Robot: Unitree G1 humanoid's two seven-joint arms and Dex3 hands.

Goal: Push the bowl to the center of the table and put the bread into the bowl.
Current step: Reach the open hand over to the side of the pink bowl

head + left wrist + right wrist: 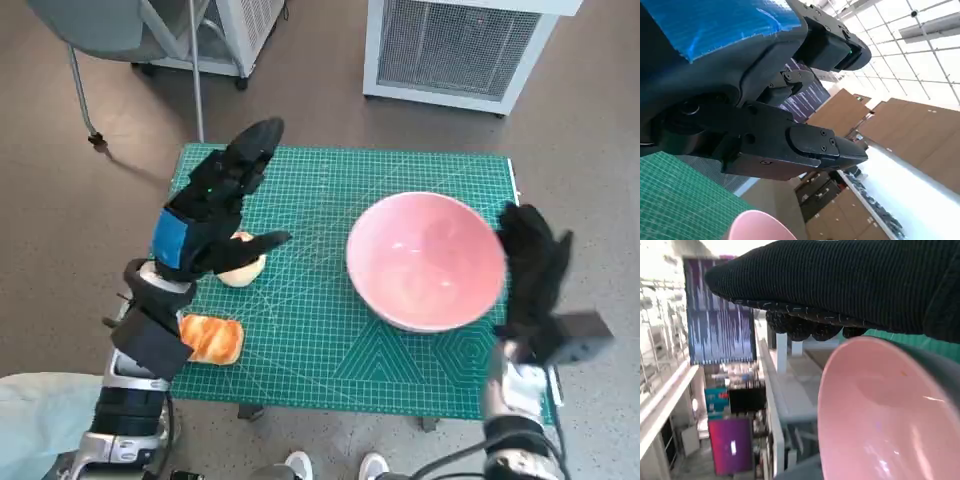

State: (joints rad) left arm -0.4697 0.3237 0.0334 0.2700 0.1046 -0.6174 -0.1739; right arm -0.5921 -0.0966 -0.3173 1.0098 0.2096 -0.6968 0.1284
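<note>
Under left hand (215, 215) bread (242, 270); wrist view maybe hides it

The left hand (215, 215) is black, screw-studded plastic with blue tape on its back; the right hand (535, 275) wears a black ribbed knit glove.

The floor (60, 230) is brown and speckled. A white box with a mesh front (455, 45) stands behind the worktop (330, 340), which has a green mat with lines. A grey chair (100, 30) is near. Ceiling lights (920, 55) shine brightly.
</note>
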